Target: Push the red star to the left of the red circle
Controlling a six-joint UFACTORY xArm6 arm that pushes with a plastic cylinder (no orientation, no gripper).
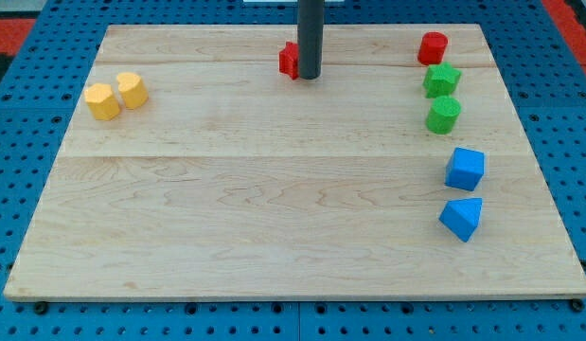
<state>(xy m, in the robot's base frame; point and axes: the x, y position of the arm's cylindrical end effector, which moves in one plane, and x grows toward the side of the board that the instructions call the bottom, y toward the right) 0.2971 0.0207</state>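
The red star [289, 60] lies near the view's top, a little left of centre, and is partly hidden by the rod. My tip [310, 76] rests on the board, touching the star's right side. The red circle [432, 47] sits at the view's top right, far to the right of the star and the tip.
A green star [441, 80] and a green cylinder [443, 115] sit just below the red circle. Two blue blocks [465, 169] [461, 218] lie at the view's right. Two yellow blocks [102, 101] [132, 90] lie at the upper left. The wooden board [274, 189] ends at a blue pegboard.
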